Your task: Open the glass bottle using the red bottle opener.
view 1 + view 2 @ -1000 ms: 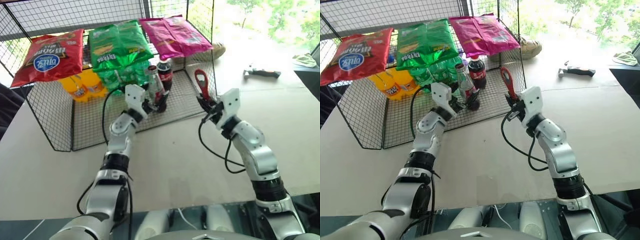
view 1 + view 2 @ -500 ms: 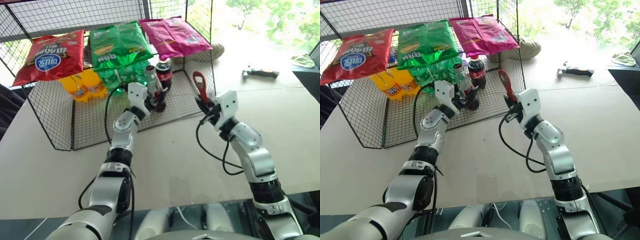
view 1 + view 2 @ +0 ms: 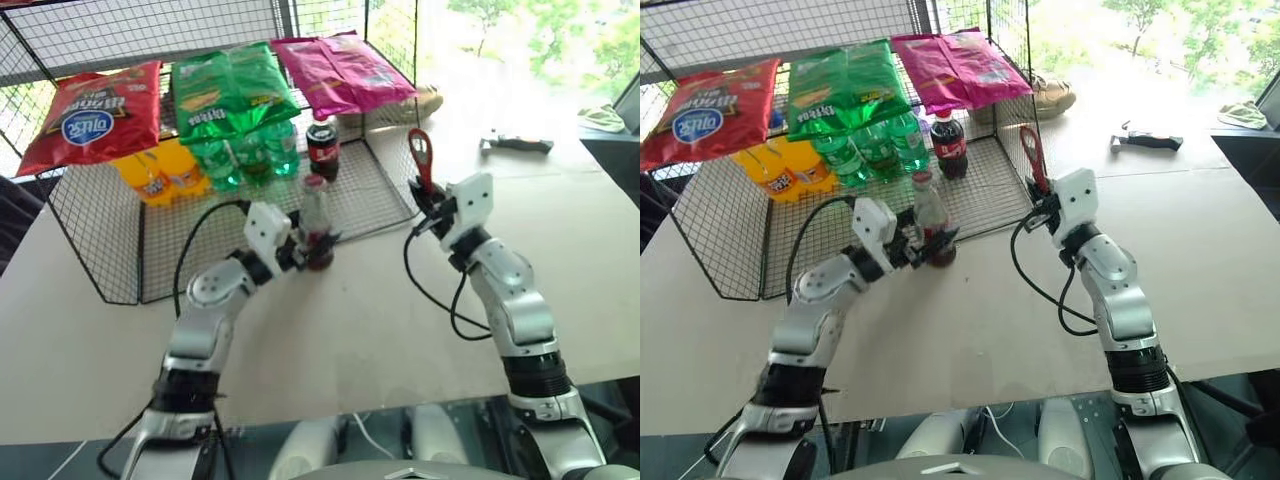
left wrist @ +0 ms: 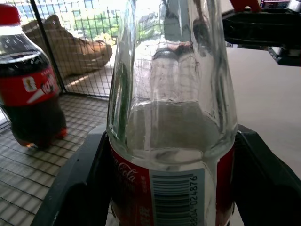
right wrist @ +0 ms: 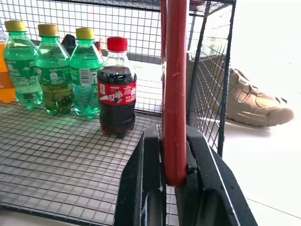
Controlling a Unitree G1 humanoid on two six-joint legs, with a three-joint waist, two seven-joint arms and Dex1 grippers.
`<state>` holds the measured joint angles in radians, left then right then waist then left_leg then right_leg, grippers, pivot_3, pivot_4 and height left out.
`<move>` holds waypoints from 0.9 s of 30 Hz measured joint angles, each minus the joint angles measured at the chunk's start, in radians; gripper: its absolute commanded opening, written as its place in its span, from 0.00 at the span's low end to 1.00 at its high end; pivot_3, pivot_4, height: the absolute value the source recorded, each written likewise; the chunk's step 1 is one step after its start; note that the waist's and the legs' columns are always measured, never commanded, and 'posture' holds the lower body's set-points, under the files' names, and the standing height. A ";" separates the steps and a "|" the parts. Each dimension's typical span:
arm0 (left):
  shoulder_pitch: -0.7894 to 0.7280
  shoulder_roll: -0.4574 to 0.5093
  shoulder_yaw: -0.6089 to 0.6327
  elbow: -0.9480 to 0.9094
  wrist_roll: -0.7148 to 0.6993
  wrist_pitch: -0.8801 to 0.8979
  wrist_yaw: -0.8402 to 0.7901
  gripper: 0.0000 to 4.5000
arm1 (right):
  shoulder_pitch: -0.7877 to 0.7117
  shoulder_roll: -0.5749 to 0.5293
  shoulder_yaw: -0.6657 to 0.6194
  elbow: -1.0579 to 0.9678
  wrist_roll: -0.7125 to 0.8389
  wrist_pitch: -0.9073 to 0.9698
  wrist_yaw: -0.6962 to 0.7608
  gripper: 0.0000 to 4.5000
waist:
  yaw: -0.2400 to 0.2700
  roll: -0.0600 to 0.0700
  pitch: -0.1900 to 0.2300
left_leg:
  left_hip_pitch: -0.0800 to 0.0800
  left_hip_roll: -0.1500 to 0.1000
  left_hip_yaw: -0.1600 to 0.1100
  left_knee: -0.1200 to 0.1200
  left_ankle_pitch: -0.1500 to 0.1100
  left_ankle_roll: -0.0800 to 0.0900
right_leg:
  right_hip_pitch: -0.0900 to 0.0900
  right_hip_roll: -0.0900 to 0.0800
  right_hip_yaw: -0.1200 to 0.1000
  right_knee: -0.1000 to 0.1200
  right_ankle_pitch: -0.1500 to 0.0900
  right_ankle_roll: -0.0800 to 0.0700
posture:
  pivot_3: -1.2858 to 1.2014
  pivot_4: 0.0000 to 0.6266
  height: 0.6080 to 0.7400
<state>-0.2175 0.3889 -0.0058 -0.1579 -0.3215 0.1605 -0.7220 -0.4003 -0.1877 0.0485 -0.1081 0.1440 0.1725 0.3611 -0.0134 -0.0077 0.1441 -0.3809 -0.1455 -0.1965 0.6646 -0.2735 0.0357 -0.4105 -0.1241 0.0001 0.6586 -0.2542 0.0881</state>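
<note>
The glass bottle stands upright at the front edge of the wire rack, with dark cola and a red label low on its body. My left gripper is shut on that lower body; in the left wrist view its black fingers flank the label of the bottle. To the right, my right gripper is shut on the handle of the red bottle opener, whose loop head points up. In the right wrist view the opener rises between the fingers. Bottle and opener are apart.
A short cola bottle with a red cap stands deeper in the rack, beside green bottles and orange bottles. Chip bags lie on the rack's top. A dark tool lies on the table at far right, and a shoe sits beyond it.
My left gripper closed on the glass bottle and drew it back from beside the short cola bottle to the rack's front edge. The right gripper with the opener shifted only slightly.
</note>
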 measured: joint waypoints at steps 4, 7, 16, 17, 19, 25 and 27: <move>0.035 -0.007 0.002 -0.031 -0.009 0.001 0.005 0.59 | -0.010 0.007 0.001 0.009 -0.001 -0.006 0.000 0.00 | 0.002 0.000 0.000 | 0.000 0.000 0.001 0.000 0.000 0.000 | 0.000 0.000 0.000 0.000 0.001 -0.001 | 0.52 0.24 1.00; 0.047 -0.020 0.005 -0.031 -0.012 -0.015 0.010 0.59 | -0.011 0.009 0.001 0.013 -0.002 -0.008 0.001 0.00 | 0.002 0.000 0.000 | 0.000 0.000 0.001 0.000 0.000 0.000 | 0.000 0.000 0.000 -0.001 0.001 -0.001 | 0.52 0.24 1.00; 0.065 -0.036 0.005 -0.035 -0.018 -0.061 0.010 0.98 | -0.020 0.010 0.002 0.032 -0.002 -0.014 0.003 0.00 | 0.001 0.000 0.000 | 0.001 0.001 0.002 -0.001 0.000 0.000 | 0.000 0.001 0.001 -0.001 0.001 -0.001 | 0.52 0.24 1.00; 0.065 -0.038 0.006 -0.040 -0.022 -0.063 0.010 0.98 | -0.020 0.010 0.003 0.033 -0.002 -0.014 0.003 0.00 | 0.001 0.000 0.000 | 0.001 0.001 0.002 -0.001 0.000 0.000 | 0.000 0.001 0.001 -0.001 0.001 -0.001 | 0.52 0.24 1.00; 0.078 -0.042 0.009 -0.078 -0.047 -0.070 0.004 0.98 | -0.021 0.012 0.003 0.035 -0.002 -0.016 0.003 0.00 | 0.000 0.000 0.000 | 0.000 0.001 0.002 -0.001 0.000 0.000 | 0.000 0.001 0.002 -0.001 0.001 -0.001 | 0.52 0.24 1.00; 0.086 -0.043 0.031 -0.128 -0.073 -0.102 0.009 0.98 | -0.021 0.013 0.004 0.050 -0.003 -0.023 0.003 0.00 | 0.001 0.000 0.000 | 0.001 0.001 0.003 -0.001 0.000 0.000 | -0.001 0.001 0.003 -0.001 0.001 -0.001 | 0.52 0.24 1.00; 0.086 -0.043 0.037 -0.128 -0.073 -0.113 0.011 0.98 | -0.021 0.013 0.004 0.050 -0.003 -0.024 0.003 0.00 | 0.001 0.000 0.000 | 0.001 0.001 0.003 -0.001 0.000 0.000 | -0.001 0.001 0.003 -0.001 0.001 -0.001 | 0.52 0.24 1.00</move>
<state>-0.1312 0.3454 0.0317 -0.2857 -0.3944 0.0473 -0.7105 -0.4214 -0.1744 0.0521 -0.0579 0.1413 0.1484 0.3641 -0.0126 -0.0079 0.1439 -0.3800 -0.1445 -0.1935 0.6636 -0.2734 0.0354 -0.4113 -0.1227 0.0031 0.6579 -0.2529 0.0872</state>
